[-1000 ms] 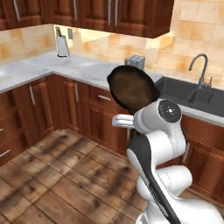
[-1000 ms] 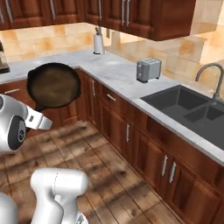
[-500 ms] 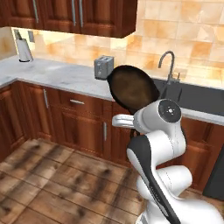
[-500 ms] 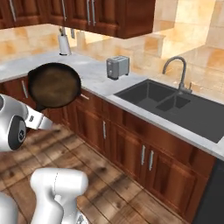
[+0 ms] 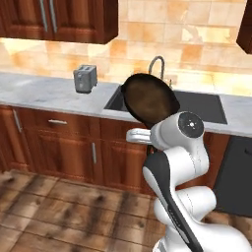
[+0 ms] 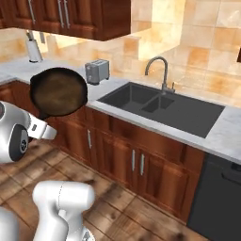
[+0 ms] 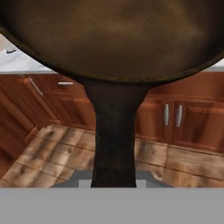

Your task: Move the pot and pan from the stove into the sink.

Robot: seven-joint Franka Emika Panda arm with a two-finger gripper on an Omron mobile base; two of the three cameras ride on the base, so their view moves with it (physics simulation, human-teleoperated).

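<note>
The round dark cast-iron skillet (image 5: 150,99), probably heavy and stiff, is clamped by its long handle (image 7: 114,131) in the gripper, near the dark grey sink (image 6: 162,106).

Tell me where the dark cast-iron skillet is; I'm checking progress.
The dark cast-iron skillet is held aloft by its long handle, tilted up, in front of the dark grey sink, right of the toaster.

pan (image 5: 150,98) raised before sink (image 5: 206,106), toaster (image 5: 84,78) left
</note>
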